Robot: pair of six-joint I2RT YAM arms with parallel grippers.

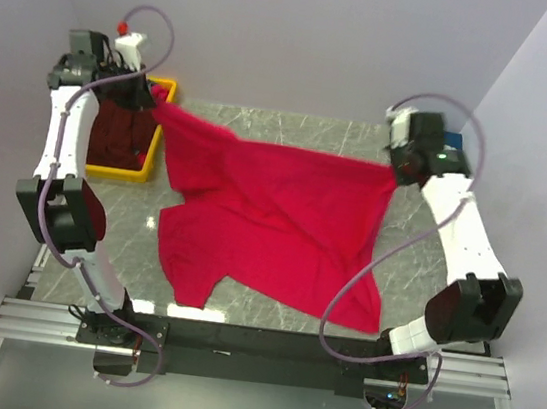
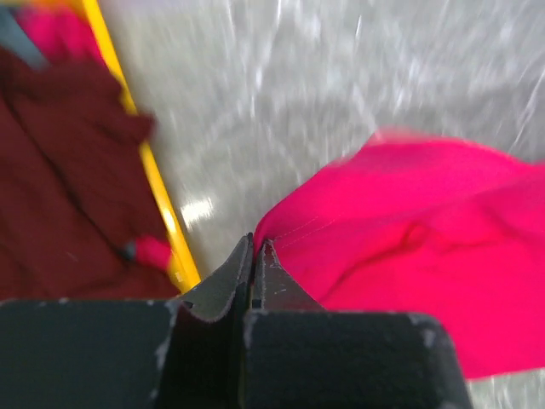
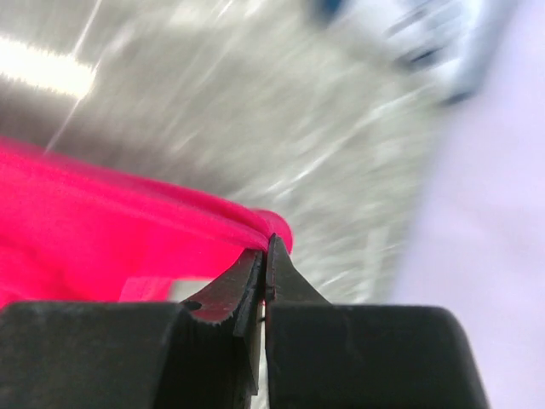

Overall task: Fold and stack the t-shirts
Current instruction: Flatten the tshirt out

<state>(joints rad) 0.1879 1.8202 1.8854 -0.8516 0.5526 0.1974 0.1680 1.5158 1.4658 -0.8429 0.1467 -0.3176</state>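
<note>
Seen from above, the plain crimson-red cloth t-shirt (image 1: 272,214) is stretched by its far edge between both arms, probably to spread it flat for folding. Its near part lies on the grey marbled table (image 1: 294,127). The left gripper (image 1: 153,89) reaches out over a yellow plastic bin (image 1: 121,173), and the right gripper (image 1: 399,171) extends far right.

In the left wrist view, the jaws are closed, pinching the shirt's edge.

In the right wrist view, the jaws are clamped on a hem corner.

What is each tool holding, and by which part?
Both hold the red t-shirt: left tool pinches its far left corner, right tool its far right corner.
</note>
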